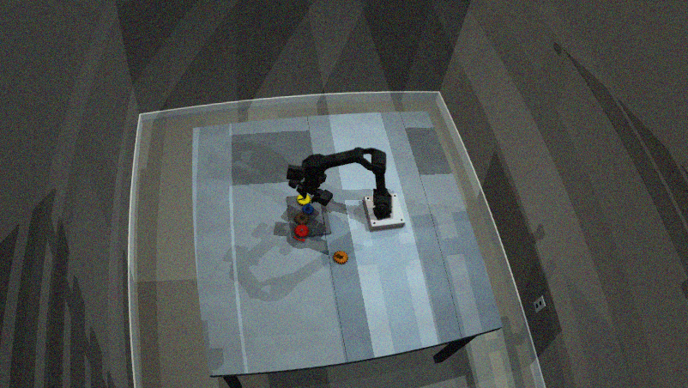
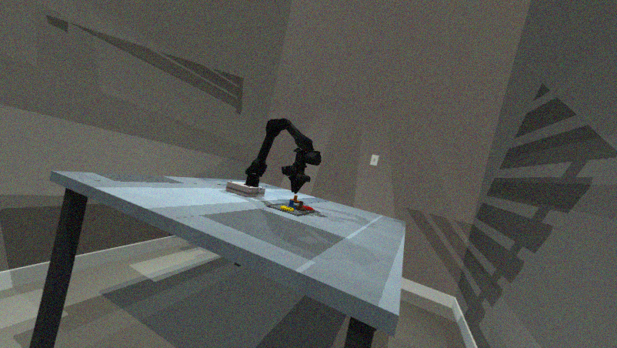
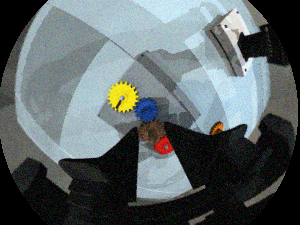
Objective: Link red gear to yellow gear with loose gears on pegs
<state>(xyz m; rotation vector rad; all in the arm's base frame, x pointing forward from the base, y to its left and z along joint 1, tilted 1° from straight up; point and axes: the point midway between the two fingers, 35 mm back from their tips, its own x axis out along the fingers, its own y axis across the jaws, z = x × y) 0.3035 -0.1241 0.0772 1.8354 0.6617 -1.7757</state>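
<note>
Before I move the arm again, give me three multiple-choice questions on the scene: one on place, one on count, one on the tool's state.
1. Which gear lies off the grey board?
A) blue
B) orange
C) brown

2. How many gears show in the top view?
A) three
B) seven
C) five

3. How does the tool stand?
A) fingers apart, nothing between them
B) clamped on the red gear
C) clamped on the orange gear

1: B, the orange gear stands on the table beyond the board's edge.
2: C, yellow, blue, brown, red and orange can each be seen.
3: A, the wrist view shows a gap between the fingers, and the tool hangs above the gears.
</note>
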